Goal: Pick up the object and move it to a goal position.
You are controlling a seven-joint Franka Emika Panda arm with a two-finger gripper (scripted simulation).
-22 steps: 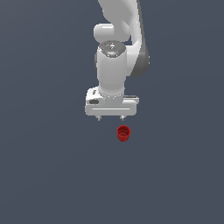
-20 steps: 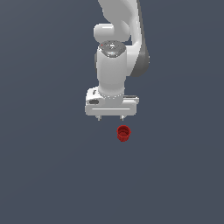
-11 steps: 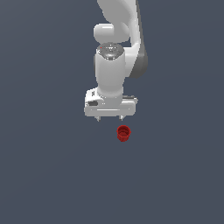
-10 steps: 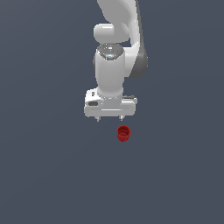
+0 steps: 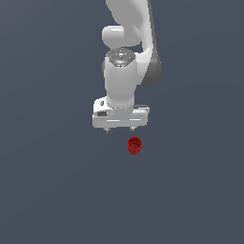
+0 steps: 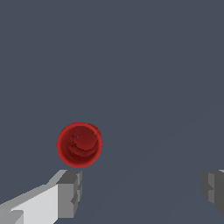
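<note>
Motion over the last second has been slight: in the exterior view the arm's wrist has turned and the gripper (image 5: 120,129) has crept a touch lower, while the red cup (image 5: 135,145) has not budged from its spot on the dark grey floor (image 5: 52,190). From where that camera stands, the cup sits just beyond the gripper's white body, at about five o'clock from it, close but clear of it, with nothing touching. Only two short finger stubs poke out under the white body, set well apart. In the wrist view, the cup (image 6: 79,145) stands upright, mouth open toward the camera, its ridged rim plain to see. One grey fingertip (image 6: 70,193) lies just beside the cup's edge, apart from it as far as I can tell, and the other shows at the far edge of the picture, so the jaws stand wide with nothing between them. By my reckoning the reach is still under way: the cup is off to one finger's side, not centred in the gap, so a sideways correction looks needed before any descent and squeeze.
</note>
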